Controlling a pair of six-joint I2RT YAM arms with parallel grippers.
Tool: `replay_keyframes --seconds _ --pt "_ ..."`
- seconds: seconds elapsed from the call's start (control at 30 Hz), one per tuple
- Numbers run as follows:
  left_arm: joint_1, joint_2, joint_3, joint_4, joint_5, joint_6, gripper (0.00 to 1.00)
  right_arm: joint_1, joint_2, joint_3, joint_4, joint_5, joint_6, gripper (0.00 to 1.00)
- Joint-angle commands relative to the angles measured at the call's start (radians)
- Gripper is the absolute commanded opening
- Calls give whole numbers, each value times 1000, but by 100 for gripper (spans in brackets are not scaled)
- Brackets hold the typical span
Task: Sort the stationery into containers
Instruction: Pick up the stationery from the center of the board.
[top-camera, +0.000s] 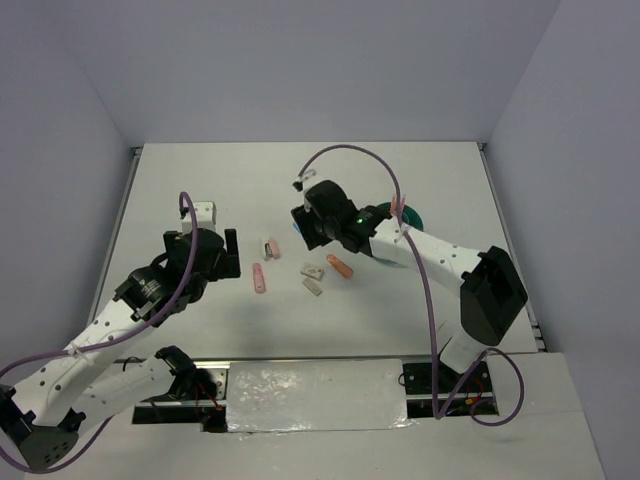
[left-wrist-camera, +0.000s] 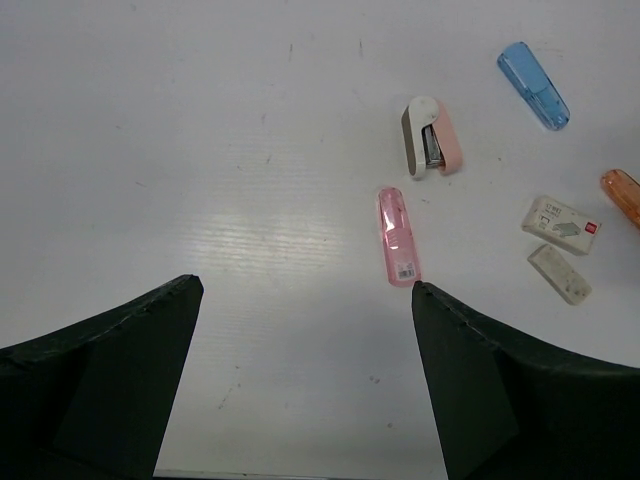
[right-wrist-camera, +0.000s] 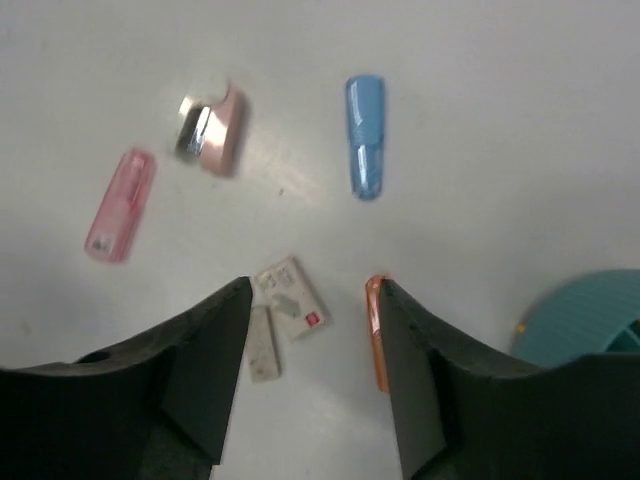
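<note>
1. The stationery lies loose on the white table (top-camera: 200, 180) between the two arms: a clear pink oblong piece (left-wrist-camera: 398, 237) with a small label at one end; a small pink-and-white stapler (left-wrist-camera: 430, 136) with a metal mouth; a clear blue oblong piece (left-wrist-camera: 533, 85); an orange oblong piece (right-wrist-camera: 377, 330); a white printed box (left-wrist-camera: 562, 224); a pale grey block (left-wrist-camera: 559, 273) just beside that box.
2. The teal organiser cup (right-wrist-camera: 585, 325) is round, with inner dividers showing near its rim; it stands to the right of the cluster; in the top view the right arm covers most of it; something pink stands up out of it.
3. The left claw (left-wrist-camera: 305, 285) stands wide open with nothing between its fingers; it hovers at the left of the cluster; in its wrist view the near end of the pink oblong piece lies just by one fingertip; the other pieces lie farther off on that same side.
4. The right claw (right-wrist-camera: 315, 290) has its jaws apart and grips nothing; in its wrist view the white printed box and the pale grey block lie by the inner edge of one finger; the orange oblong piece runs along the inner edge of the other; the clear blue oblong piece and the stapler lie ahead of the tips; the pink oblong piece lies well off to one side; the teal organiser cup sits outside the finger nearest the orange oblong piece.
</note>
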Motion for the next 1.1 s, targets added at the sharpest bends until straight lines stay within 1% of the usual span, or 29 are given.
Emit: replay_keyframes --seconds 0.0,0.03,0.1,0.13,0.27,0.33,0.43,0.53,0.67,0.77,0.97,1.03,1.07 --pt "5 -10 41 3 -39 -17 99 18 -32 -83 -18 -97 -18 54" --pt "3 -7 42 5 -38 -14 99 24 -44 -126 -9 -138 -4 51" --pt "6 -6 42 6 -31 -12 99 62 -48 -163 -1 -134 39 44" --pt "8 -4 42 6 -30 -11 99 73 -46 -193 8 -134 48 42" --pt "11 -12 38 14 -22 -9 99 137 -28 -252 54 -123 82 43" --pt "12 -13 36 19 -12 -5 99 148 -6 -263 72 -114 90 45" --pt "12 -6 36 19 -7 -3 99 150 26 -263 83 -102 91 48" --pt "11 -3 36 19 -4 -2 99 150 64 -249 76 -53 91 52" --pt "12 -6 35 26 7 3 99 148 103 -237 79 -18 81 53" --pt "12 -4 33 31 16 9 99 145 130 -231 83 -31 78 53" --pt "11 -10 31 32 18 11 99 145 181 -220 109 -79 84 49" --pt "12 -13 31 32 16 11 99 147 195 -214 116 -93 85 46" --pt "11 -15 31 34 18 14 99 147 198 -211 117 -99 84 41"
